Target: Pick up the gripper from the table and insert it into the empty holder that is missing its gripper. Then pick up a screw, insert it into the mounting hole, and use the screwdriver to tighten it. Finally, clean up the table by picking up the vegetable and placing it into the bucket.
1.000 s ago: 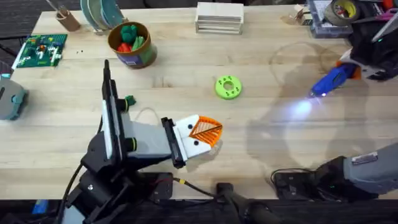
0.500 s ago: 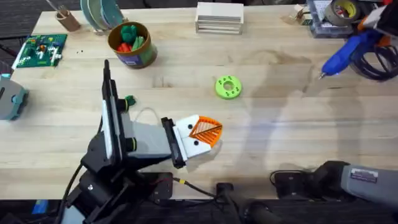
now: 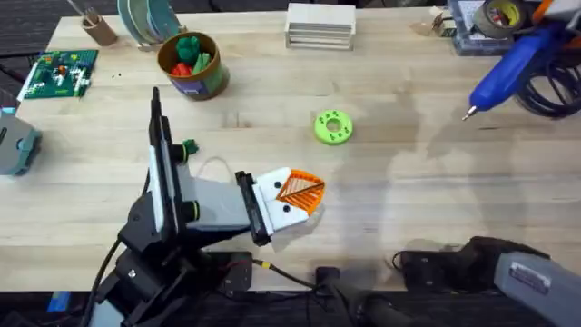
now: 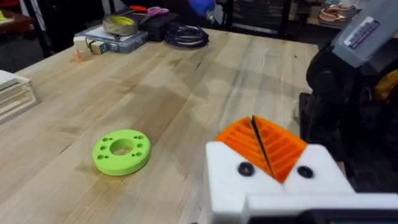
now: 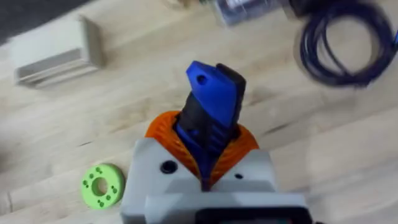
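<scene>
My left gripper (image 3: 295, 194) rests low over the table (image 3: 408, 173) near the front middle. Its two orange ribbed fingers (image 4: 283, 144) are pressed together, shut on nothing, and sit in white holder blocks (image 4: 230, 180). In the right wrist view my right gripper (image 5: 205, 152) is shut on the blue screwdriver (image 5: 211, 112). From overhead, the screwdriver (image 3: 508, 65) hangs tilted over the far right of the table, tip pointing down-left. The tiny dark green vegetable (image 3: 188, 147) lies beside the left arm. The bucket (image 3: 192, 65) stands at the back left with toys inside.
A bright green holed disc (image 3: 333, 127) lies mid-table. A white box stack (image 3: 320, 25) sits at the back, a tape roll (image 3: 501, 14) and a black cable coil (image 3: 554, 91) at the far right, and a green circuit board (image 3: 59, 73) at the far left.
The right gripper carried the screwdriver up and toward the far right corner, and the bright light spot on the table is gone. The left arm has not moved.
</scene>
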`<action>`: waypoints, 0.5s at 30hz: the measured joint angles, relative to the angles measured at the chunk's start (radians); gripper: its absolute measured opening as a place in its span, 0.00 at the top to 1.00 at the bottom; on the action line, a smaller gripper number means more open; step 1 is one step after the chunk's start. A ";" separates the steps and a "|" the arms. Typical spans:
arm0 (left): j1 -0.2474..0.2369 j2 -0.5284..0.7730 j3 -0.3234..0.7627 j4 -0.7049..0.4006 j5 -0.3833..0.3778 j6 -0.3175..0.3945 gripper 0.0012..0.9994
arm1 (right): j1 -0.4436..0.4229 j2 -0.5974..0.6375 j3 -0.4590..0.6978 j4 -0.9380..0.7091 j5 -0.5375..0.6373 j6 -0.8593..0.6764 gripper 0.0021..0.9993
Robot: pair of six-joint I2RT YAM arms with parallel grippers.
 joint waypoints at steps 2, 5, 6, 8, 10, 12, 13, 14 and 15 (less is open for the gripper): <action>0.000 0.000 0.000 0.000 0.000 0.000 1.00 | 0.029 -0.084 -0.007 0.018 0.009 -0.025 0.97; 0.000 0.000 0.000 0.000 0.000 0.000 1.00 | 0.042 -0.218 -0.053 0.060 0.012 -0.048 0.97; 0.000 0.000 0.000 0.000 0.000 0.000 1.00 | 0.042 -0.266 -0.085 0.077 0.012 -0.053 0.97; 0.000 0.000 0.000 0.000 0.000 0.000 1.00 | 0.042 -0.354 -0.166 0.124 0.002 -0.061 0.97; 0.000 0.000 0.000 0.000 0.000 0.000 1.00 | 0.045 -0.433 -0.263 0.187 -0.026 -0.066 0.97; 0.000 0.000 0.000 0.000 -0.001 0.000 1.00 | 0.059 -0.503 -0.369 0.280 -0.065 -0.070 0.97; 0.000 0.000 0.000 0.000 -0.001 0.000 1.00 | 0.069 -0.532 -0.417 0.330 -0.083 -0.070 0.97; 0.000 0.000 0.000 0.000 -0.001 0.000 1.00 | 0.082 -0.563 -0.470 0.384 -0.105 -0.070 0.97; 0.000 0.000 0.000 0.000 -0.002 0.000 1.00 | 0.094 -0.585 -0.509 0.428 -0.123 -0.071 0.97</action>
